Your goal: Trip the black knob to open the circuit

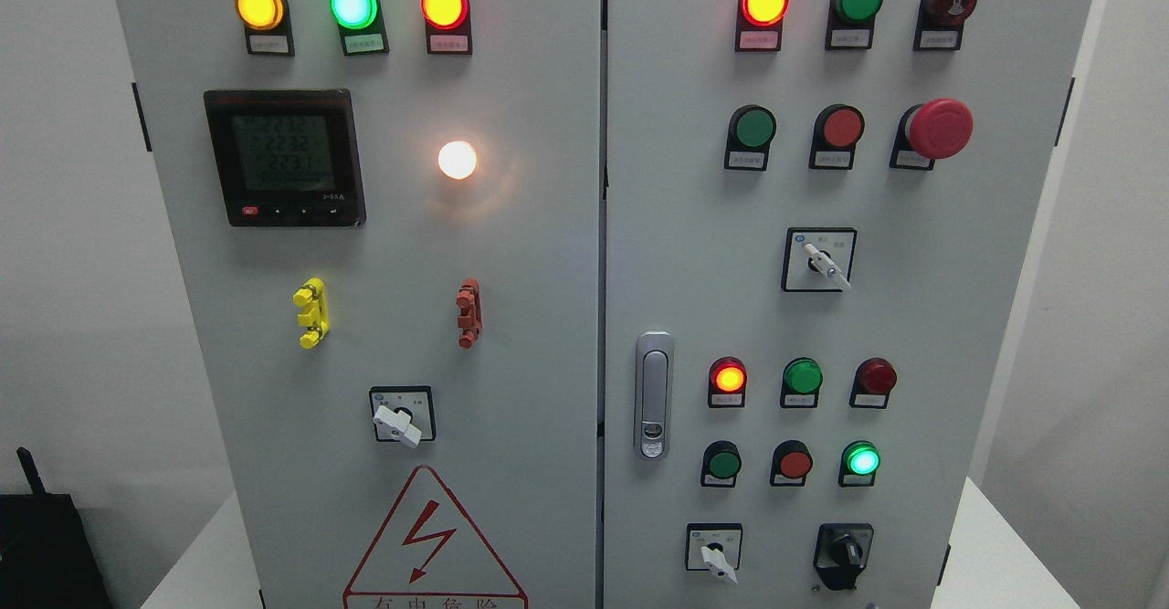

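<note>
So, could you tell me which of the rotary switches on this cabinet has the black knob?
The rotary switch at the right door's bottom right corner: its knob is black, while the other three rotary switches have white handles.

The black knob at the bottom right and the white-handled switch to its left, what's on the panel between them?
Nothing: in the head view the stretch between the black knob and the white-handled switch is bare grey panel.

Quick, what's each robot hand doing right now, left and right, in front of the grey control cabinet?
Left hand: not in view, so its state cannot be told.
Right hand: not in view either; nothing touches the black rotary knob at lower right.
</note>
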### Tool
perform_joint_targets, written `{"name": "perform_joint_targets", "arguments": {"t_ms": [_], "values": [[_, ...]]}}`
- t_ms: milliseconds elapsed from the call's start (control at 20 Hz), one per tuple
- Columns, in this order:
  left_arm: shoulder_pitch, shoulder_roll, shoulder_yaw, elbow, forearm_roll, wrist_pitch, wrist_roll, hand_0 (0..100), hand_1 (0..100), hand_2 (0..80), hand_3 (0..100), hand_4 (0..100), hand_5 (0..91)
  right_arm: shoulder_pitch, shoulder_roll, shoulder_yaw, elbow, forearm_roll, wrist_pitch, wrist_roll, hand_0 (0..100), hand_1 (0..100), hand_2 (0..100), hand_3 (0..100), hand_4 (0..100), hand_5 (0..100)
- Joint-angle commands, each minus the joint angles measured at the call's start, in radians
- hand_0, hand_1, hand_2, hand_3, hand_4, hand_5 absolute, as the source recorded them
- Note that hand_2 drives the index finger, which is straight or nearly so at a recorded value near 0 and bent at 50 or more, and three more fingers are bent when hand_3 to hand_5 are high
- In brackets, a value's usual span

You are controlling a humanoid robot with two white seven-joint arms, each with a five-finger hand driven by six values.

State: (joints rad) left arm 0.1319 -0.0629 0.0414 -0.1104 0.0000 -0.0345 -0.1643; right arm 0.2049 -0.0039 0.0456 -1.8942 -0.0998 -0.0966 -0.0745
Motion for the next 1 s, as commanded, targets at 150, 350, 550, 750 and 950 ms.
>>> {"name": "perform_joint_targets", "arguments": {"t_ms": [150, 350, 550, 750, 950], "values": [[0.000, 0.000, 0.000, 0.000, -0.023, -0.005, 0.000, 12, 39, 0.0, 0, 0, 0.0, 0.120, 0.067, 0.008, -0.085, 0.000, -0.109, 0.034, 0, 0, 0, 30, 20, 25], [0.000, 0.000, 0.000, 0.000, -0.023, -0.004, 0.000, 12, 39, 0.0, 0, 0, 0.0, 0.145, 0.068, 0.013, -0.083, 0.002, -0.156, 0.045, 0, 0, 0, 7, 0, 4], [0.000, 0.000, 0.000, 0.000, -0.023, -0.005, 0.000, 12, 39, 0.0, 0, 0, 0.0, 0.148, 0.068, 0.013, -0.068, 0.003, -0.157, 0.053, 0, 0, 0, 0, 0, 0], [0.000, 0.000, 0.000, 0.000, -0.023, -0.005, 0.000, 12, 39, 0.0, 0, 0, 0.0, 0.149, 0.070, 0.013, -0.042, 0.006, -0.157, 0.071, 0, 0, 0, 0, 0, 0], [0.000, 0.000, 0.000, 0.000, -0.023, -0.005, 0.000, 12, 39, 0.0, 0, 0, 0.0, 0.146, 0.073, 0.011, -0.011, 0.006, -0.158, 0.073, 0, 0, 0, 0, 0, 0]]}}
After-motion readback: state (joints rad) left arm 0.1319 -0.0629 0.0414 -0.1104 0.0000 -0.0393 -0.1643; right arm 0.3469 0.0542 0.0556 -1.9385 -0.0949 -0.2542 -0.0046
